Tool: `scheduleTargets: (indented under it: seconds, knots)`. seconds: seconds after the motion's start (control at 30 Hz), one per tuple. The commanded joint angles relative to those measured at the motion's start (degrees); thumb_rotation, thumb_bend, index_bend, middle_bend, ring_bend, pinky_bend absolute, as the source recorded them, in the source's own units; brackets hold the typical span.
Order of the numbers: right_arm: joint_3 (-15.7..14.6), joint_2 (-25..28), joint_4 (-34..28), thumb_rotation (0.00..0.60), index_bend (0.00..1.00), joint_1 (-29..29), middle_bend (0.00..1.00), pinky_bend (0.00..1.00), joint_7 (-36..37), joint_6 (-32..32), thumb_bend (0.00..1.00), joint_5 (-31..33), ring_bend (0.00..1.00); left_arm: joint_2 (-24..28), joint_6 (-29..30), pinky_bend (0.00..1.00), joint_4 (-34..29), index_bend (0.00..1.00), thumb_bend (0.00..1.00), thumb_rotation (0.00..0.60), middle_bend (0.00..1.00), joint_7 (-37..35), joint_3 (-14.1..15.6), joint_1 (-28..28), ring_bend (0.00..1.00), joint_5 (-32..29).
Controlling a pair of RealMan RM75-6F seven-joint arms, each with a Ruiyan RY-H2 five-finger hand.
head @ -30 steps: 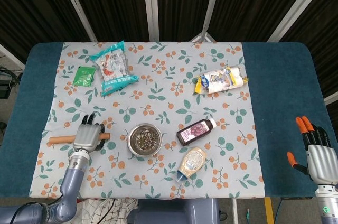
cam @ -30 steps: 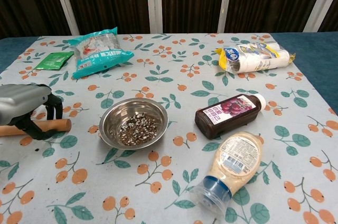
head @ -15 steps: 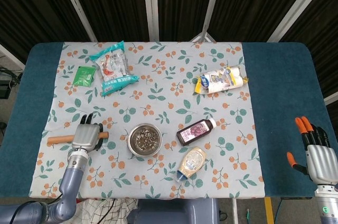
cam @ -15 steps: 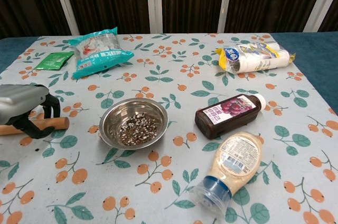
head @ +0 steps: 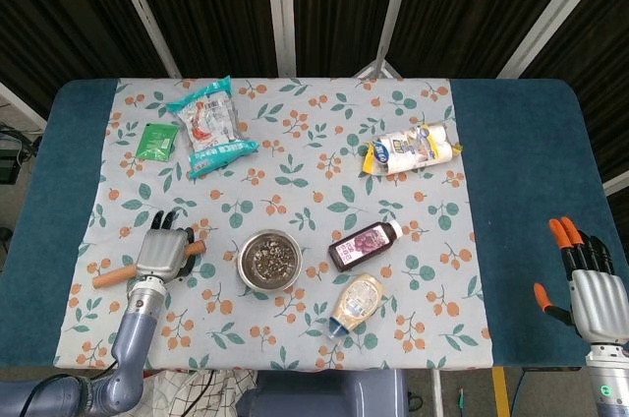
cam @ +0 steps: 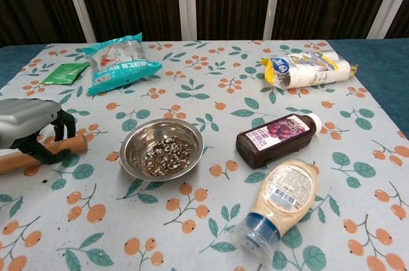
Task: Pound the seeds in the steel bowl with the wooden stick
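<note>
And there it goes: the grey robotic left hand (head: pixel 164 253), wrapped around the round wooden stick (cam: pixel 38 152), has tipped it so the bowl-side end rises, apparently off the cloth. Seeds wait untouched in the shiny steel bowl (head: pixel 269 261) just beside. The orange-tipped right hand (head: pixel 582 279) idles released, far off.
</note>
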Motion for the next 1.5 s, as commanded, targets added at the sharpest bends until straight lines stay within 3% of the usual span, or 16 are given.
scheduleTargets:
  seconds: [0.03,0.53,0.77,1.23,1.5]
  knots:
    - [0.0,-0.02,0.0,0.6,0.0,0.0,0.0,0.0,-0.05,0.01,0.37,0.01,0.0,0.37,0.27,0.0,-0.31,0.56,0.71,0.6,0.57,-0.68,-0.22,-0.05,0.08,0.74]
    - [0.02,-0.02,-0.11,0.6,0.0,-0.07,0.0,0.0,-0.13,0.14,0.37,0.06,0.0,6.21,2.91,0.0,-9.06,0.58,0.74,0.6,0.6,-7.02,-4.53,-0.77,0.09,8.94]
    - [0.03,-0.07,-0.14,0.6,0.0,-0.06,0.0,0.0,-0.18,0.15,0.37,0.02,0.0,7.69,5.16,0.0,-12.5,0.58,0.74,0.6,0.6,-14.44,-7.73,-0.55,0.09,15.03]
    - [0.18,-0.18,-0.01,0.6,0.0,-0.07,0.0,0.0,0.0,0.44,0.37,-0.09,0.0,2.67,5.83,0.0,-13.29,0.58,0.74,0.6,0.6,-22.42,-12.58,-3.99,0.09,20.49]
    - [0.21,-0.12,0.17,0.6,0.0,-0.11,0.0,0.0,0.32,0.28,0.37,0.2,0.0,-4.03,7.39,0.0,-9.98,0.59,0.74,0.6,0.6,-32.36,-12.59,-4.71,0.09,25.46]
